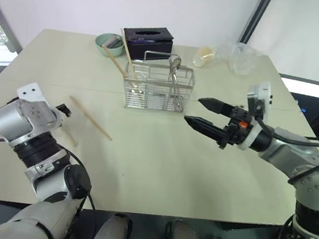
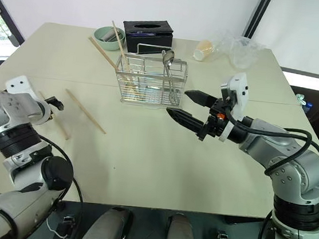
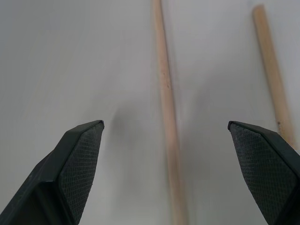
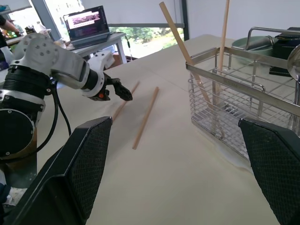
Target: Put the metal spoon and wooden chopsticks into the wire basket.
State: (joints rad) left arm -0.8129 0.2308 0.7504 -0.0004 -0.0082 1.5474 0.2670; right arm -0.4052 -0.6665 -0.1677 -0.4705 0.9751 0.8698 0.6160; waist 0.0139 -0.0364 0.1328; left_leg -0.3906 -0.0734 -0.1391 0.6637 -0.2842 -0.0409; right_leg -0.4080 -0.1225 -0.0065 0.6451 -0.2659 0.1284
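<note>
Pale table (image 1: 154, 165), white wall behind. Your left gripper (image 4: 123, 92) spread wide, empty, above two loose wooden chopsticks (image 1: 90, 118); next move, judged: descend, pinch one. Wire basket (image 1: 158, 88) at 1 o'clock from them, already holding metal spoon (image 1: 175, 69) and two sticks. Right gripper (image 1: 206, 114) spread wide, empty, near basket. Open tabletop around sticks; edge well apart.
</note>
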